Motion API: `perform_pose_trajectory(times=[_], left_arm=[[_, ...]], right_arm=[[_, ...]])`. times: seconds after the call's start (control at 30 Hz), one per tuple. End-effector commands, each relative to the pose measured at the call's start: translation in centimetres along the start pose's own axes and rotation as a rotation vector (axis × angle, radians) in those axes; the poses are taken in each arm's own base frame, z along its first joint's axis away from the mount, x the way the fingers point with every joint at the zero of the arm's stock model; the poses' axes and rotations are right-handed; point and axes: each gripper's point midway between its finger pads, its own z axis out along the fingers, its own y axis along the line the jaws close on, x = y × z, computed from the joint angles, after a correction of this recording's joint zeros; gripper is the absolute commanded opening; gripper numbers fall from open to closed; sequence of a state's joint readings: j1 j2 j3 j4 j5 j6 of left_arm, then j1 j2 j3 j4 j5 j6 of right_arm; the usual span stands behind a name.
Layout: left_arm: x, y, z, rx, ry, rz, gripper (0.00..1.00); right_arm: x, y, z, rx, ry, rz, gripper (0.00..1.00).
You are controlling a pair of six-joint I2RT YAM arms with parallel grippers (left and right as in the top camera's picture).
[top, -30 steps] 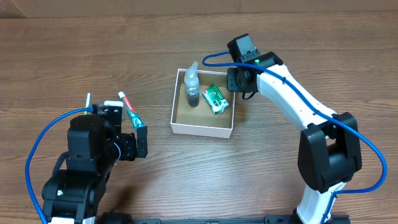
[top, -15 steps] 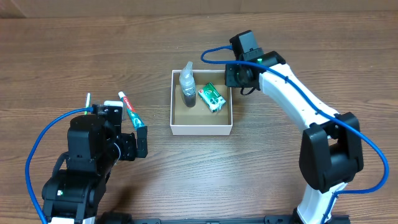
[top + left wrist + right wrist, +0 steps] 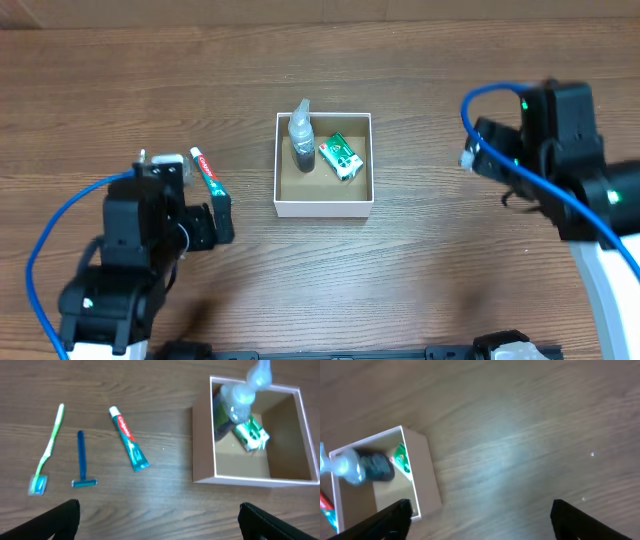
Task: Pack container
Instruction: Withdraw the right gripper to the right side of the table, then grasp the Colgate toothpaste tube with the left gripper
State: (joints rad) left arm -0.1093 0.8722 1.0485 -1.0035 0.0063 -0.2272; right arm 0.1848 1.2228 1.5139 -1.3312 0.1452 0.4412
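The small square cardboard container [image 3: 323,209], white outside and plain brown inside, is sitting at the centre of the overhead view on the brown wood-grain table [image 3: 420,290]. A clear spray bottle with dark liquid [image 3: 301,142] is standing in its left half, nozzle reaching over the upper rim. A small green packet [image 3: 342,157] is lying tilted beside it in the upper right part; its white print is too small to read.

Left of the container, well apart, a white, red and green toothpaste tube [image 3: 129,438] is lying on the table with its white cap toward the upper left. Its lettering reads "Colgate". Further left a blue razor [image 3: 81,460] and a green-and-white toothbrush [image 3: 47,450] are lying side by side, not touching.

The left gripper [image 3: 159,506] is hovering over bare wood below these items, jaws spread wide and holding nothing. The right gripper [image 3: 481,507] is hanging to the right of the container, jaws likewise gaping wide and empty.
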Motion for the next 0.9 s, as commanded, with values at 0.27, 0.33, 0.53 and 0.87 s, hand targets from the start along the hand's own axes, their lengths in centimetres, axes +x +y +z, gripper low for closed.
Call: perform_pose_trajectory(times=[0.27, 0.33, 0.53, 0.87], left_arm=[[-3.7, 1.0, 10.7, -0.202, 0.293, -0.255, 1.00], [-2.0, 1.5, 14.2, -0.220, 0.390, -0.310, 1.00], [0.8, 3.9, 20.5, -0.235, 0.521, -0.455, 1.00], [4.8, 6.7, 26.3, -0.286, 0.618, -0.497, 1.00]], right_arm=[[9.8, -3.2, 2.7, -0.005, 0.217, -0.142, 0.96], [9.7, -3.2, 2.5, -0.004, 0.209, -0.141, 0.96], [9.7, -3.2, 2.5, -0.006, 0.207, -0.144, 0.96], [9.6, -3.2, 2.5, -0.006, 0.206, -0.148, 0.97]])
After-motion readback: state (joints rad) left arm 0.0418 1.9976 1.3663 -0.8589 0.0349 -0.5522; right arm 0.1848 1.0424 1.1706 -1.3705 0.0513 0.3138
